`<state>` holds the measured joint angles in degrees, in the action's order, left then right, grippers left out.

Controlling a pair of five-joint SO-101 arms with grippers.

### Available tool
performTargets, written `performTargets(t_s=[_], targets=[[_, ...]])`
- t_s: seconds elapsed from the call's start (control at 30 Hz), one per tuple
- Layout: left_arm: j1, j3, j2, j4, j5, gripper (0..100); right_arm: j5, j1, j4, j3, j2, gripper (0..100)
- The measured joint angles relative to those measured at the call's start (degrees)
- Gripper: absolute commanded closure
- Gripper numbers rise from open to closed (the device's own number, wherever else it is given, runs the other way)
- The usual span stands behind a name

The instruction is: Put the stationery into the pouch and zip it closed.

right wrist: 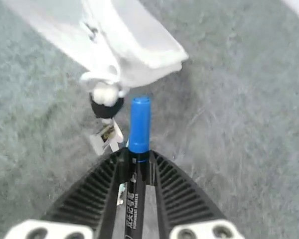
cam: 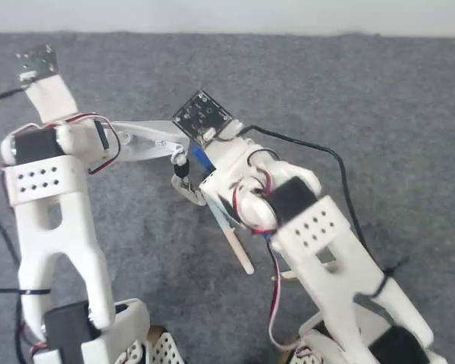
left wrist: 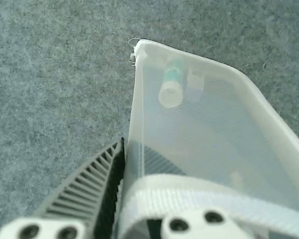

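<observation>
Right gripper point(right wrist: 138, 154) pinches the pen point(right wrist: 139, 122) below its blue cap; the pen looks light, rigid and slick. Beyond, toward 9 o'clock in the high view, left gripper point(left wrist: 125, 169) clamps an edge of the pouch point(left wrist: 204, 139). It looks thin and floppy, so hold it near the mouth.

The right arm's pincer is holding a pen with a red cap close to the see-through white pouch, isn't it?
Not quite: the cap is blue, not red, as the right wrist view shows. The right pincer does hold the black pen with a blue cap close to the translucent white pouch.
</observation>
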<state>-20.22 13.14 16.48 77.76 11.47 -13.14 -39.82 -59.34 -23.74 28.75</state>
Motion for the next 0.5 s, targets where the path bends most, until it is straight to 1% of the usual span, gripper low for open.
performTargets(t_s=[0.3,0.4,0.5], targets=[[0.0,0.0,0.0,0.0,0.0,99,0.0,-6.0,1.4,-6.1,14.2,99.2],[0.0,0.0,0.0,0.0,0.0,99,0.0,-6.2,5.5,-10.2,19.9,99.2],[0.0,0.0,0.0,-0.1,0.0,99,0.0,-6.2,12.1,-16.3,25.2,99.2]])
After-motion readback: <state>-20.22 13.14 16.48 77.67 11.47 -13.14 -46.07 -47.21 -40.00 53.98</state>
